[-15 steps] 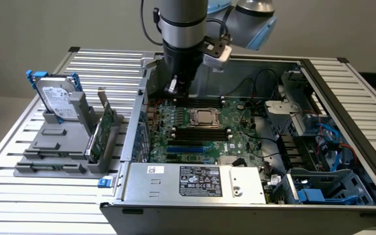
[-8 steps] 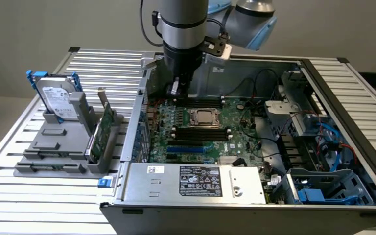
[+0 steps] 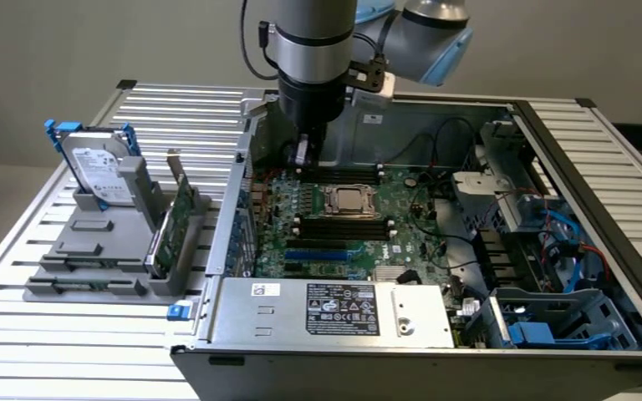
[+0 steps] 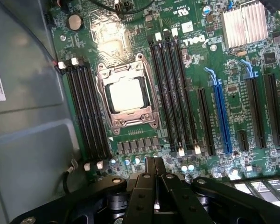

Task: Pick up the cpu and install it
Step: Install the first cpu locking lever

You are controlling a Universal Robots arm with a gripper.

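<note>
Cpu (image 4: 126,94) seated in the socket (image 4: 127,92).
Gripper (image 4: 155,175) hovers above the motherboard (image 4: 186,79), fingers (image 4: 149,173) pressed together, holding nothing.

Even overhead light, glare on the cpu (image 4: 126,94), soft focus throughout

I see the small, flat, square silver-topped cpu (image 4: 126,94) lying level inside its metal-framed socket, centre-left in my wrist view, mid-frame on the exterior view (image 3: 350,199).

Open-topped computer case (image 3: 588,251): access from above. CPU socket (image 4: 127,93) lies between black memory slot banks (image 4: 88,112); case side wall (image 4: 23,140) bounds one flank.
</note>
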